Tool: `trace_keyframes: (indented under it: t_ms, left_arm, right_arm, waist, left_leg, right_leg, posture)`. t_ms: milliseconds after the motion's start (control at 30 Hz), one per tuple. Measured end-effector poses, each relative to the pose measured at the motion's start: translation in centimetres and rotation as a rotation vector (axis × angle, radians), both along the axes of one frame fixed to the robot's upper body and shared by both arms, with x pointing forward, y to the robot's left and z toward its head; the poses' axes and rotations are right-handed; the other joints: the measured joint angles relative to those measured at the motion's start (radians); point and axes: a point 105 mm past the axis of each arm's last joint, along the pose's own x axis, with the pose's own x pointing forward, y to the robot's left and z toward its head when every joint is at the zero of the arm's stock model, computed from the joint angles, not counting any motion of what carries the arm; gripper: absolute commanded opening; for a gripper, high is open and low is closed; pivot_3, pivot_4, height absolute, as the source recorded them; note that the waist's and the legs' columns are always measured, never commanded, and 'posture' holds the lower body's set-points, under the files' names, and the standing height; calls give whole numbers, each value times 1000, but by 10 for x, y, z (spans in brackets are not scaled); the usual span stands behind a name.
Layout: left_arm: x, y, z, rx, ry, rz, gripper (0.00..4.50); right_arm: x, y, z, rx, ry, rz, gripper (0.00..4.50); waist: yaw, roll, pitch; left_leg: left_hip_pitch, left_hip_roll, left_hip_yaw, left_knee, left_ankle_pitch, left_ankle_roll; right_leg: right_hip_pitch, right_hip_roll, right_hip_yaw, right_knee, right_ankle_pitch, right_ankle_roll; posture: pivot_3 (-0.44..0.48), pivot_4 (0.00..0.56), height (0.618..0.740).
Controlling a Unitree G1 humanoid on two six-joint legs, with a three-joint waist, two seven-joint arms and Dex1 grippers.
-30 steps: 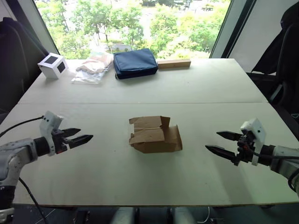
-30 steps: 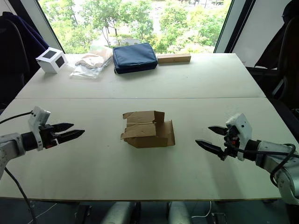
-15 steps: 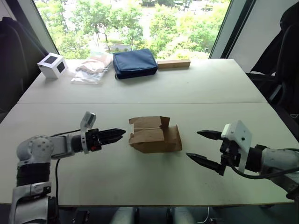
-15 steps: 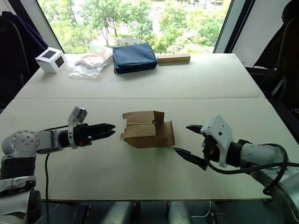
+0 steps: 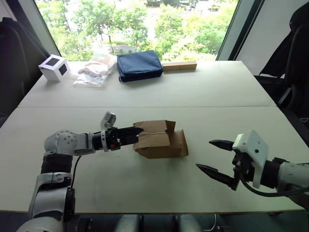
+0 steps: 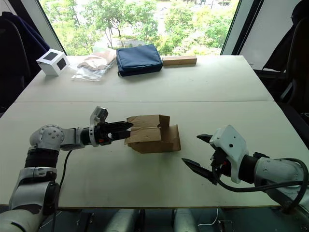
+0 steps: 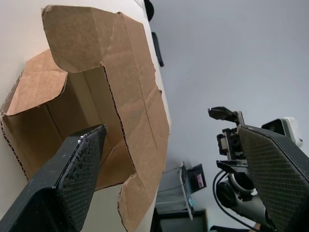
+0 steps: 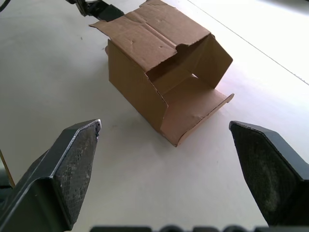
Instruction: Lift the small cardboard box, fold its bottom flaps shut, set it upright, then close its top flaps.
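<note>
The small cardboard box [image 5: 161, 140] lies on its side in the middle of the table [image 5: 145, 188], both ends open with flaps standing out. Which end carries the bottom flaps and which the top flaps I cannot tell. My left gripper [image 5: 138, 130] is open at the box's left end, fingertips at the flaps there; in the left wrist view the left finger is over the box's open mouth [image 7: 87, 121]. My right gripper [image 5: 204, 154] hangs open just to the right of the box, apart from it. In the right wrist view the box [image 8: 145, 72] lies ahead.
Along the far edge sit a white cube with black squares [image 5: 54, 67], a plastic bag [image 5: 95, 70], a navy pouch [image 5: 140, 65] and a wooden block [image 5: 179, 65]. Dark chairs stand at both sides [image 5: 294, 63].
My left gripper has reached right across the table to the box's left end. My right gripper has come in toward the box's right side. The box has stayed put.
</note>
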Motion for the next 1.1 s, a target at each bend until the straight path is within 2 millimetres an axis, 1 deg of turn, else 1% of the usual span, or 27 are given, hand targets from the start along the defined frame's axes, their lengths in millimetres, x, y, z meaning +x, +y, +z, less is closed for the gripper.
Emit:
trace_keyframes:
  t_ms: [67,167,367,433,467,500,600,667,700,767,967,1100]
  left_arm:
    - [3,-3,2,-13,-5,-2,4464]
    - [9,-16,4,-43,-10,-18,4464]
    - [16,-38,-3,-44,-12,-50,4464]
    - [18,-40,-2,-41,-16,-57,3951]
    - [19,-40,-1,-40,-17,-58,3815]
    - [19,-41,0,-49,-18,-65,3426]
    - [20,-42,-1,-48,-22,-75,2038]
    - [19,-44,-2,-39,-18,-94,1239]
    - [19,-43,-2,-44,-18,-100,770]
    - [19,-42,-2,-39,-20,-104,61]
    - [20,-39,-3,-28,-40,-106,61]
    - [24,-32,8,-19,-139,-96,61]
  right_arm:
    - [0,0,1,5,-6,-12,4500]
    - [1,1,3,13,-16,-17,4500]
    - [3,1,5,10,-23,-30,4500]
    - [3,0,5,9,-23,-36,4500]
    - [3,0,4,9,-21,-38,4500]
    - [3,-1,3,9,-19,-44,4500]
    - [3,-1,2,11,-17,-56,4500]
    - [2,1,3,36,-19,-55,4500]
    - [1,2,3,51,-18,-50,4500]
    - [0,4,3,59,-11,-41,4500]
    - [-4,6,0,66,17,-28,4500]
    - [-3,9,5,97,0,-16,4500]
  waist:
    - [0,0,0]
    - [2,0,0]
    - [-2,-1,0]
    - [-1,-1,0]
    - [-1,-1,0]
    - [-1,-1,0]
    - [-1,-1,0]
    - [-1,-1,0]
    - [-1,-1,0]
    - [-1,-1,0]
    - [-1,-1,0]
    - [-2,-1,0]
  left_leg:
    - [0,0,0,0,0,0]
    - [0,0,0,0,0,0]
    - [0,0,0,0,0,0]
    - [0,0,0,0,0,0]
    - [0,0,0,0,0,0]
    - [0,0,0,0,0,0]
    - [0,0,0,0,0,0]
    - [0,0,0,0,0,0]
    - [0,0,0,0,0,0]
    - [0,0,0,0,0,0]
    - [0,0,0,0,0,0]
    - [0,0,0,0,0,0]
  right_leg:
    - [0,0,0,0,0,0]
    - [0,0,0,0,0,0]
    - [0,0,0,0,0,0]
    - [0,1,0,0,0,0]
    - [0,1,-1,0,0,0]
    - [0,1,-1,0,0,0]
    - [0,1,-1,0,0,0]
    - [0,1,-1,0,0,0]
    - [0,1,-1,0,0,0]
    - [0,1,-1,0,0,0]
    - [0,1,-1,0,0,0]
    - [0,1,0,0,0,0]
  posture:
    - [0,150,740]
    - [0,150,740]
    - [0,150,740]
    - [0,150,740]
    - [0,150,740]
    - [0,150,740]
    - [0,150,740]
    - [0,150,740]
    - [0,150,740]
    - [0,150,740]
    - [0,150,740]
    - [0,150,740]
